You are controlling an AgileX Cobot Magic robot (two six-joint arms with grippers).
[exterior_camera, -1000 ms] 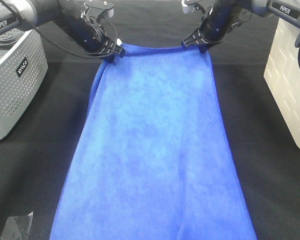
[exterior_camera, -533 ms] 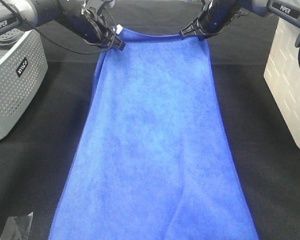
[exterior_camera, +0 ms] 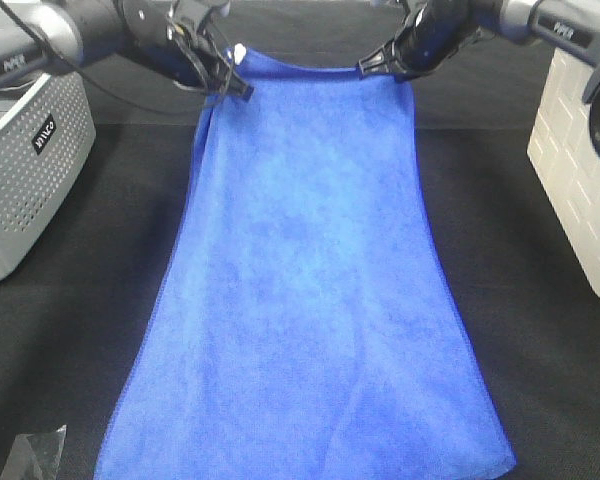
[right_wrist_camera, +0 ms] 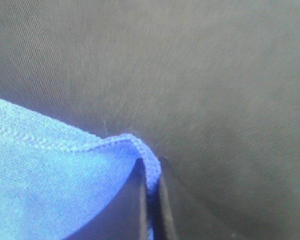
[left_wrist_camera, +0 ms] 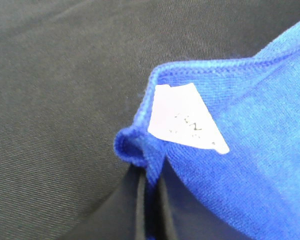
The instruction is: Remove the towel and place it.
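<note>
The royal-blue towel lies lengthwise down the middle of the black table, its far edge lifted. My left gripper is shut on the far left corner, where a small white tag shows beside the pinched hem. My right gripper is shut on the far right corner; the stitched hem is squeezed between its dark fingers. The near end of the towel rests flat at the table's front.
A grey perforated basket stands at the left edge, a white basket at the right. A small dark crumpled scrap lies at the front left. Black tablecloth surrounds the towel.
Both grippers have moved farther back and slightly up with the towel's far corners. The towel has slid slightly back with them.
</note>
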